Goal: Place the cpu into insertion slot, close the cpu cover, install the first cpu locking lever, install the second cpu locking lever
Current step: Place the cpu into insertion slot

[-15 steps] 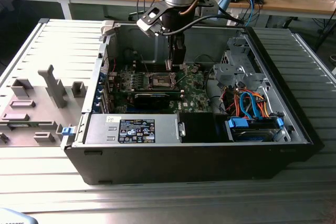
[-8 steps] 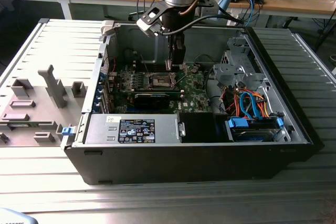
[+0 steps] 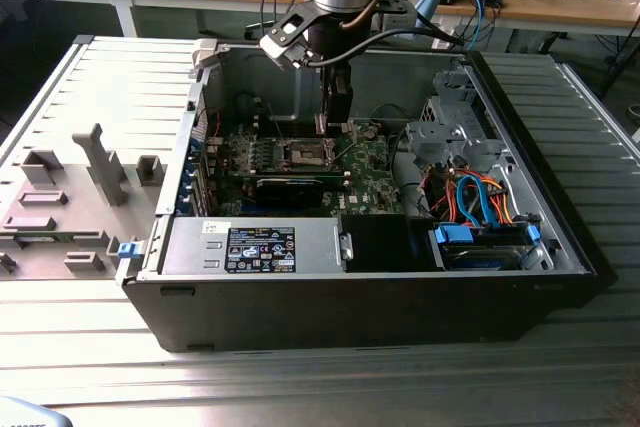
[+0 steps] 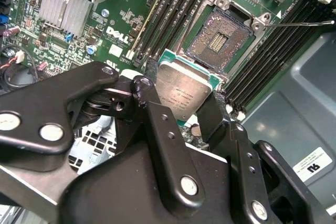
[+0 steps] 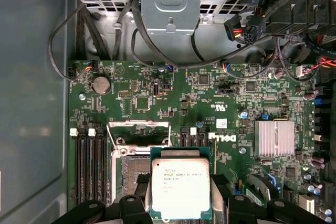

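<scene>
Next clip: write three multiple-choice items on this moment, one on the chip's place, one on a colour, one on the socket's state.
1. Where is the small square cpu with the dull silver metal top?
A. seated in the socket.
B. between the black gripper's fingers, over the board.
C. on the table outside the case.
2. What colour is the large flat motherboard?
A. green.
B. red.
C. white.
3. The square black insertion slot is:
A. holding a chip.
B. under a fan.
C. open and empty.
Answers: B, the fingers clamp its edges in the second wrist view; A, green shows in both wrist views; C, its bare contacts show.
</scene>
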Robot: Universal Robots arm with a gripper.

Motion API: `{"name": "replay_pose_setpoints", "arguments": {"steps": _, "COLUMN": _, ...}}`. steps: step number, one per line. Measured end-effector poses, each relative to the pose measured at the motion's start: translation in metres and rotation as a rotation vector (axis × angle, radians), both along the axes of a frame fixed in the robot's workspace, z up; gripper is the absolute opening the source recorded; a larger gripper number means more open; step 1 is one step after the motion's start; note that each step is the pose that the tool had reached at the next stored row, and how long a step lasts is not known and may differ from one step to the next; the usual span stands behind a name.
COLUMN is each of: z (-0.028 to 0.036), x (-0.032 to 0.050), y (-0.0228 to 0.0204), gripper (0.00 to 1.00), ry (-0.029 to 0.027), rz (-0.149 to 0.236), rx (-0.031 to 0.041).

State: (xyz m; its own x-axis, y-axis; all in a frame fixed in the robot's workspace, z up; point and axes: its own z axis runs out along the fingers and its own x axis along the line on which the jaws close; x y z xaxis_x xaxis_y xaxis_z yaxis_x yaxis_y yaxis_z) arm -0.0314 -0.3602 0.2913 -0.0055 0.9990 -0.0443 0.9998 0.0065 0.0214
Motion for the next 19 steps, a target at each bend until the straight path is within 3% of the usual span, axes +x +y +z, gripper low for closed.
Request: {"name": "replay_pose_setpoints", "arguments": {"steps": 19, "z": -0.0002, "x": 0.0, "y": 0.0, "gripper": 0.55, "ry": 0.0, "rz": -0.032, "rx": 0.0}}
